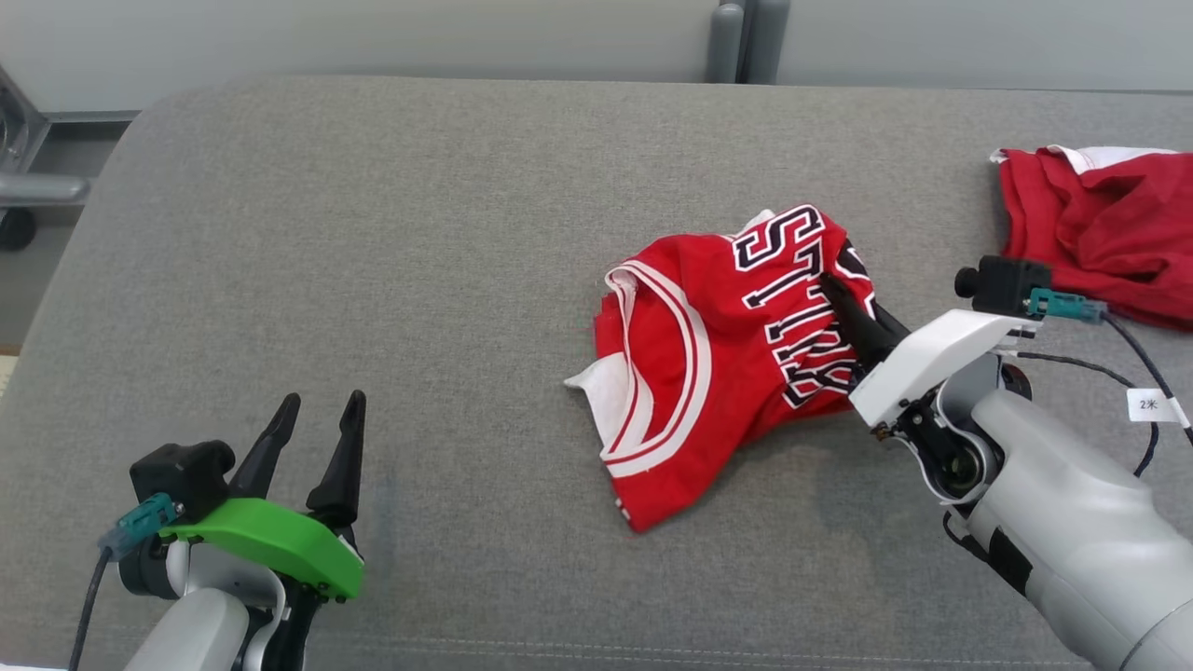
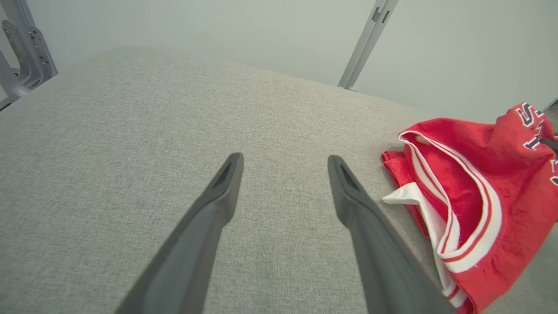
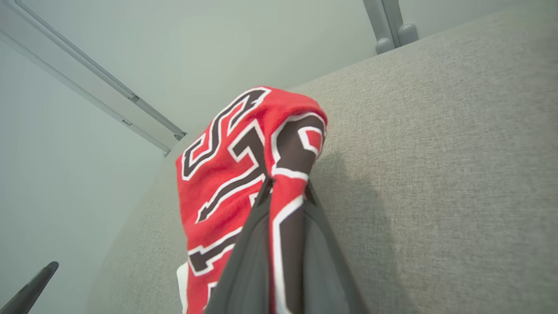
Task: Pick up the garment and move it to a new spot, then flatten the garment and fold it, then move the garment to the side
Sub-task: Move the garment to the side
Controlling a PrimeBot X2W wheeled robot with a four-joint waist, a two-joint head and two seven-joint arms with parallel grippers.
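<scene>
Garment [image 1: 708,354]: red; white-and-red striped trim; black letters outlined in white.
Padded surface [image 1: 419,280]: plain grey weave.
Other cloth [image 1: 1100,224], right of Garment: red, white edge.
Left gripper [image 1: 323,399]: dark fingers, green mount.
Right gripper [image 1: 825,280]: dark fingers, white mount.

A grey cushioned surface [image 1: 419,280] with a rounded far corner is stretching across the head view, its woven fabric lying smooth. Behind it a pale wall [image 1: 373,37] is running the full width, with two grey posts [image 1: 743,42] standing side by side against it. At the left edge a metal frame [image 1: 33,186] and a dark wheel [image 1: 14,228] are showing. Soft, even light is falling on the fabric.
</scene>
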